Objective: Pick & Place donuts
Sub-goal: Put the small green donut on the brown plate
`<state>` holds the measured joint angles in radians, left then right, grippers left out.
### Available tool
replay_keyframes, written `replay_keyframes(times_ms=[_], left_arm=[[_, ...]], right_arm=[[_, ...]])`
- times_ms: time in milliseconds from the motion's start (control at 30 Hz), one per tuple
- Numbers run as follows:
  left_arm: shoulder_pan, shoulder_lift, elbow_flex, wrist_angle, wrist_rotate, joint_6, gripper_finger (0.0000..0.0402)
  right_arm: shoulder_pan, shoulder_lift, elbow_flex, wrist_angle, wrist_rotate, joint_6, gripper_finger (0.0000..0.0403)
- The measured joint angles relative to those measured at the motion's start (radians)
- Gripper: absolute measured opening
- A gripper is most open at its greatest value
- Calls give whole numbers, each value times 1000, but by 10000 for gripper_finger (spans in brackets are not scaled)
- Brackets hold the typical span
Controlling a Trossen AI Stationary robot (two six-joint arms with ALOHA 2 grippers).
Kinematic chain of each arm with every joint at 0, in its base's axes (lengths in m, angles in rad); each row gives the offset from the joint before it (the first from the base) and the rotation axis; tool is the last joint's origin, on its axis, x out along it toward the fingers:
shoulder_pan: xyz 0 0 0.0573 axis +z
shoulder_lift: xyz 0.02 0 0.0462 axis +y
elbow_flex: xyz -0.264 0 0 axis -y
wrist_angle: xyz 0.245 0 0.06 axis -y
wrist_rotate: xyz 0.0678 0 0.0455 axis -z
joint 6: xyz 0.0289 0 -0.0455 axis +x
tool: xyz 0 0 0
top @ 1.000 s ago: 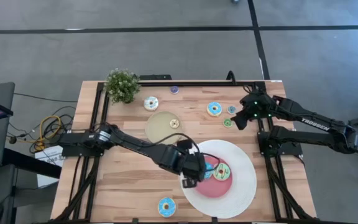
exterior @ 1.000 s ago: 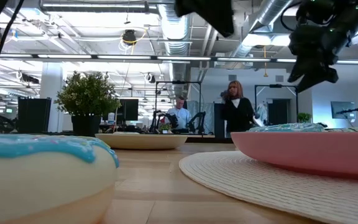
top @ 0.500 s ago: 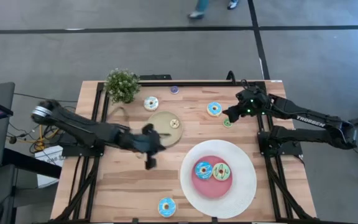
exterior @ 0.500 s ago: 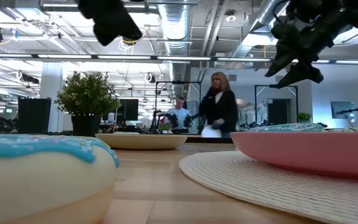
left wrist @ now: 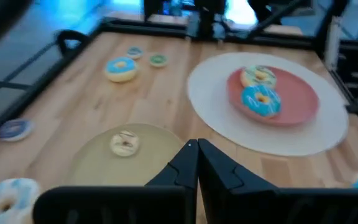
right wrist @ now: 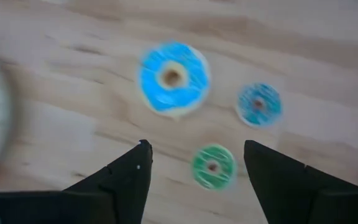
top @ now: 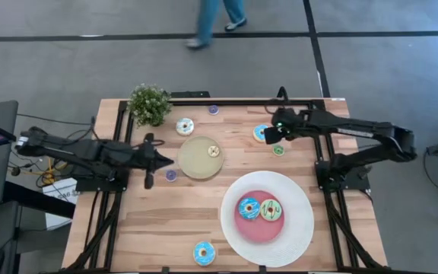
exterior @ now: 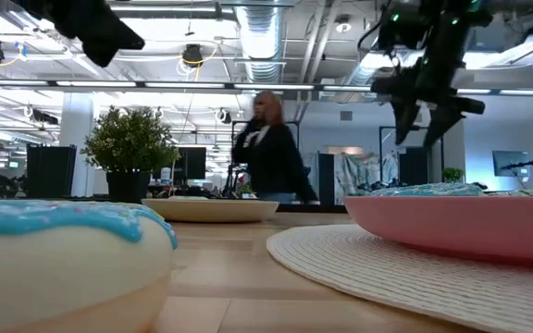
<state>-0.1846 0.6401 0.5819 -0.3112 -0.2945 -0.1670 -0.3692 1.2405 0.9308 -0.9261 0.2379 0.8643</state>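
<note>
High view: the right gripper [top: 268, 134], fingers apart, is held over a blue donut [top: 261, 133]. Two donuts [top: 259, 208] are seen on the big plate [top: 299, 228]. The left gripper [top: 160, 160], probably pressed together, is kept beside the bench's small plate [top: 192, 158].

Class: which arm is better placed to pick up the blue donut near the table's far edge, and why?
Right. The right gripper hangs open just above that blue donut, while the left gripper is shut, beside the tan plate.
</note>
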Motion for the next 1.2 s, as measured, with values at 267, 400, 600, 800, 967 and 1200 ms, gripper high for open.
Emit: replay_keyframes(times_ms=[267, 400, 600, 800, 967, 1200], left_arm=[[4, -54, 1, -84, -29, 0, 0], [4, -40, 1, -151, -27, 0, 0], [4, -23, 1, -246, -24, -49, 0], [4, -18, 1, -274, -19, -63, 0], [4, -18, 1, -278, 3, -64, 0], [4, -18, 1, -277, 2, -63, 0]], right_arm=[[-6, 160, 10, -64, -52, 145, 302], [12, 224, 11, -55, -57, 200, 326], [21, 317, 11, -52, -83, 203, 359], [13, 378, -34, 31, -126, 175, 367], [0, 391, -104, 122, -163, 204, 349], [-3, 355, -145, 177, -137, 224, 309]])
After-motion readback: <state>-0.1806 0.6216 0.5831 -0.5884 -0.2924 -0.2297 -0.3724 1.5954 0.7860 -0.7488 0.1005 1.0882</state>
